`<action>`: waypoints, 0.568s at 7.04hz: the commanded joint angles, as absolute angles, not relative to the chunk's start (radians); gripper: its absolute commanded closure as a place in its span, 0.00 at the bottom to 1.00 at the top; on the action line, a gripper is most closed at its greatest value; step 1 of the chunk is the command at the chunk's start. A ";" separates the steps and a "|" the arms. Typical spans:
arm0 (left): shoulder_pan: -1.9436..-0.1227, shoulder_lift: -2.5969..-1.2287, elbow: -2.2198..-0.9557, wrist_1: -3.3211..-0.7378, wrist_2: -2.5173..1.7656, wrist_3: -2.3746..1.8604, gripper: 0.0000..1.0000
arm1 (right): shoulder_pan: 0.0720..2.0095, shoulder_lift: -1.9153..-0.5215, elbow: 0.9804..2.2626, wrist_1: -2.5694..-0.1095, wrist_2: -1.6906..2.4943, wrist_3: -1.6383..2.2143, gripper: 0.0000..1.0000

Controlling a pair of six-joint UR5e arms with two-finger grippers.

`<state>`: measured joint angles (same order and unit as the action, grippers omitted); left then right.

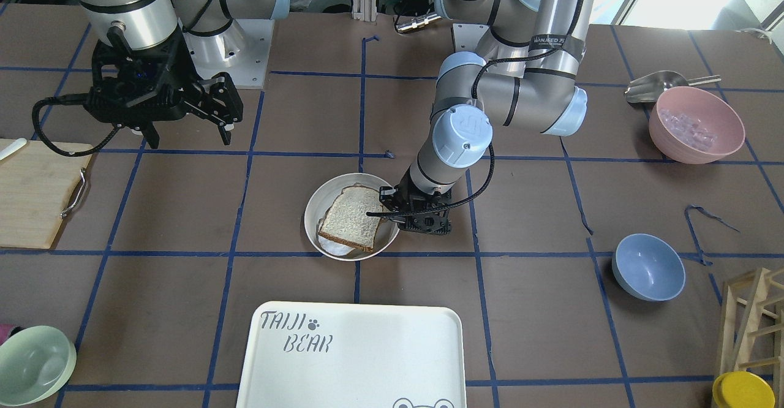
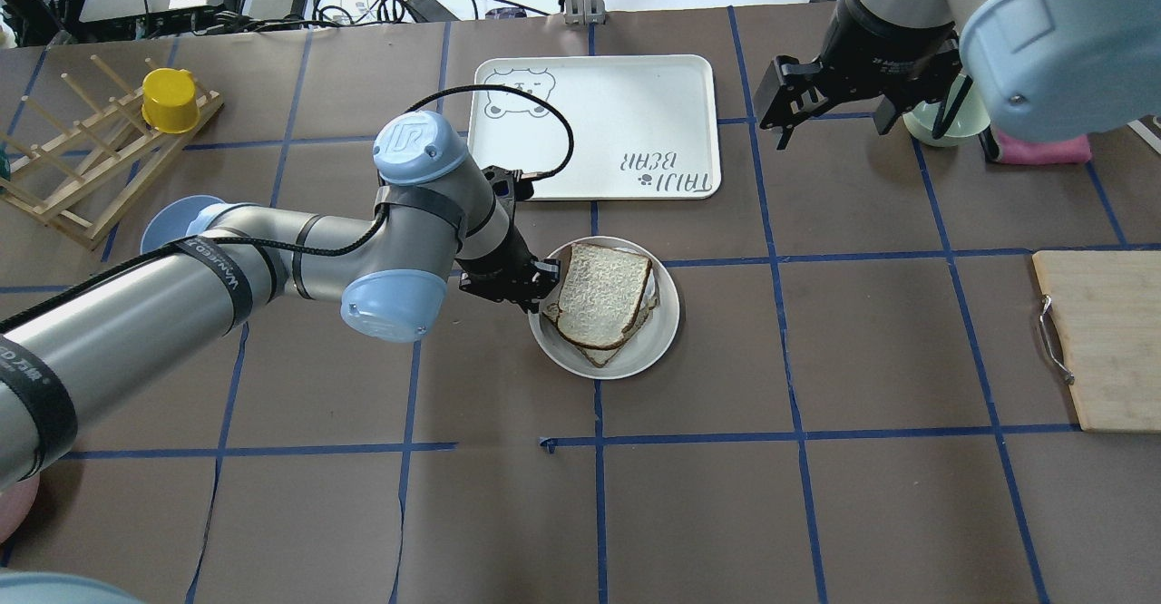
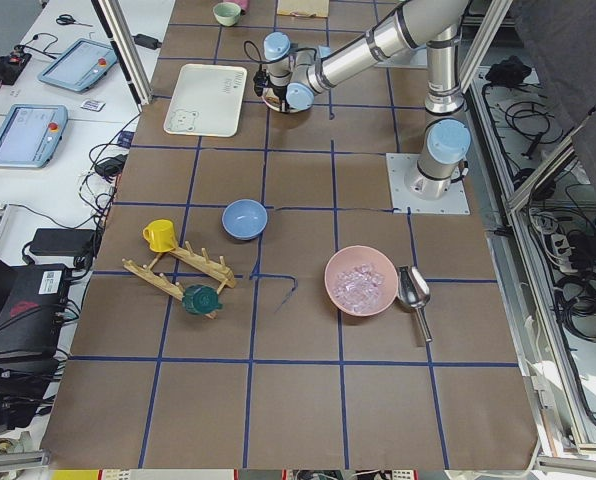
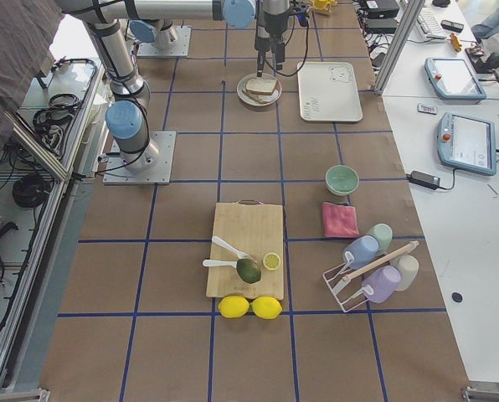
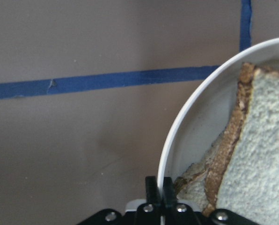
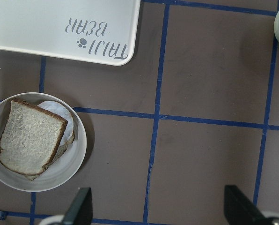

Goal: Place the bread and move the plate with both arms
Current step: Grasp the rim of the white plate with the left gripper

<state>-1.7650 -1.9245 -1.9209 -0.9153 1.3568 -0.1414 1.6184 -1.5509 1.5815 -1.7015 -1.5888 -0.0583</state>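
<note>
The round off-white plate (image 2: 667, 314) sits mid-table with the bread (image 2: 603, 294) lying flat on it. The bread is a brown-crusted slice stacked on another slice. My left gripper (image 2: 544, 300) is low at the plate's edge on the robot's left side. In the left wrist view its fingertips (image 5: 151, 187) are shut on the plate's rim (image 5: 186, 117), beside the bread (image 5: 261, 150). My right gripper (image 1: 188, 138) hangs open and empty, high above the table and well away from the plate (image 1: 313, 203). Its wrist camera looks down on the plate (image 6: 78, 154).
The white "TAIJI BEAR" tray (image 2: 635, 114) lies just beyond the plate. A pale green bowl (image 2: 943, 123) and a pink cloth sit under the right arm. A wooden cutting board (image 2: 1102, 341) is on the right. On the left are a blue bowl (image 1: 648, 267), a pink bowl (image 1: 695, 123) and a wooden rack (image 2: 91, 169).
</note>
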 commanded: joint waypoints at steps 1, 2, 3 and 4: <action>-1.735 -1.911 -1.809 -1.067 1.350 -0.162 1.00 | 1.618 -1.551 1.582 -1.701 -1.588 -0.058 0.00; -1.730 -1.911 -1.757 -1.137 1.341 -0.166 1.00 | 1.618 -1.551 1.582 -1.701 -1.586 -0.058 0.00; -1.727 -1.911 -1.740 -1.156 1.315 -0.166 1.00 | 1.618 -1.551 1.580 -1.704 -1.586 -0.058 0.00; -1.683 -1.911 -1.732 -1.157 1.274 -0.166 1.00 | 1.618 -1.551 1.582 -1.704 -1.586 -0.058 0.00</action>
<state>-1.7200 -1.9118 -1.7539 -1.1363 1.3156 -0.1644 1.6184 -1.5509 1.5810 -1.7031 -1.5864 -0.0583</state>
